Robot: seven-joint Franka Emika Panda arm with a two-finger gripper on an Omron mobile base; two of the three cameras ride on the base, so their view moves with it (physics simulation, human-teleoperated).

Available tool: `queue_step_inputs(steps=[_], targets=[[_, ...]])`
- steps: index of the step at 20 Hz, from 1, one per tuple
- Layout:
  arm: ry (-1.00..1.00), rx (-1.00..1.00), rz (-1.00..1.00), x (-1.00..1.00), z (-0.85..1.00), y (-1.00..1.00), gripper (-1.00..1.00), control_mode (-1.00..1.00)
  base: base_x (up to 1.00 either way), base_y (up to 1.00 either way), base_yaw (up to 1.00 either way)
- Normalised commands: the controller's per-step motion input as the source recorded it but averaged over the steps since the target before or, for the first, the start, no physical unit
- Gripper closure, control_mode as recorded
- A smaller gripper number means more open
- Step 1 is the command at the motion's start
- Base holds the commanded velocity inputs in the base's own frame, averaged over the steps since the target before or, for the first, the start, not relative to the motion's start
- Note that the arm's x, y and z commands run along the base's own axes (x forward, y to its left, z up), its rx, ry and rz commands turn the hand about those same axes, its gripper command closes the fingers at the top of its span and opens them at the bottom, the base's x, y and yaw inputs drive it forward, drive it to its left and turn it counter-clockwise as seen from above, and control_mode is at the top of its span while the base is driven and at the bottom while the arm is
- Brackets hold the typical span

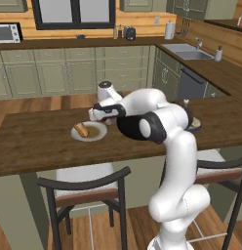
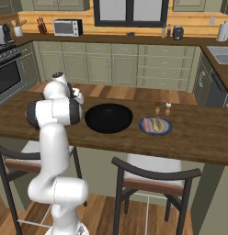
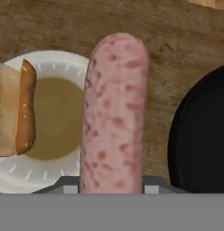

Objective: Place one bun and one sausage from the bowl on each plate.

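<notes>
1 sausage (image 3: 114,113) gripped; white plate (image 3: 50,176): 1 bun (image 3: 14,110), prob.

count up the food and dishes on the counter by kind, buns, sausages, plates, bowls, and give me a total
Buns: 2, one on the white plate, one on the blue plate
Sausages: 2, one in the gripper, one on the blue plate
Plates: 2, white plate, blue plate
Bowls: 1, bowl
Total: 7

Pink speckled sausage (image 3: 114,113), white tan-centred plate (image 3: 46,173), black bowl (image 2: 108,118)
</notes>
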Motion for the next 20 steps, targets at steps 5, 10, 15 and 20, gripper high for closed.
queue_step_inputs(steps=[5,10,15,20], targets=[[0.18,0.0,0.23,0.27,-0.11,0.62,1.0,-1.0,0.0,0.0,0.0],[0.25,0.0,0.02,0.26,-0.37,0.18,1.0,-1.0,0.0,0.0,0.0],[-0.01,0.0,-0.08,0.15,-0.13,0.03,1.0,-1.0,0.0,0.0,0.0],[-0.05,0.01,-0.03,-0.08,-0.16,0.02,1.0,-1.0,0.0,0.0,0.0]])
